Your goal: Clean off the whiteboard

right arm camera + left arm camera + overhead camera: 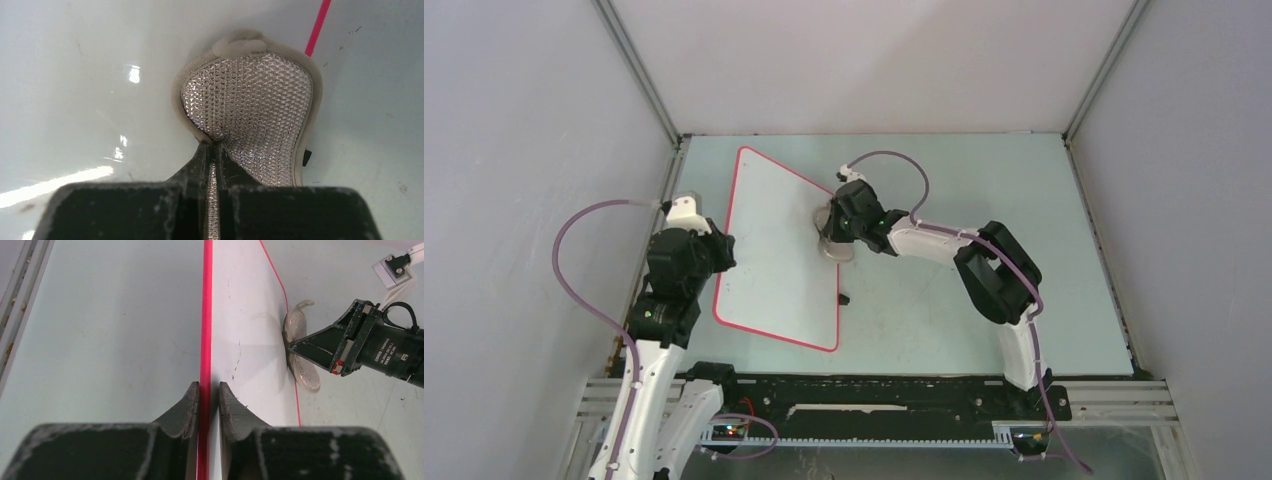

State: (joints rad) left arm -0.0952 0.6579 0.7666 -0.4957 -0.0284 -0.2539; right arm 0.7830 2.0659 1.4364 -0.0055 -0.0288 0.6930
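Note:
The whiteboard [774, 250] is tilted up over the table, white with a thin red-pink rim and no writing that I can see. My left gripper [720, 252] is shut on its left rim; in the left wrist view the fingers [186, 405] pinch the red rim [206, 315]. My right gripper [832, 232] is shut on a grey knobbly cloth pad [250, 110] that lies against the board near its right edge. The pad also shows in the left wrist view [299, 347] and the top view [834, 247]. One small black clip [844, 299] shows at the board's right edge.
The pale green table [984, 180] reaches right of the board to grey walls. A metal frame rail [644, 90] stands at the back left corner. The arm bases and a black rail [874, 395] run along the near edge.

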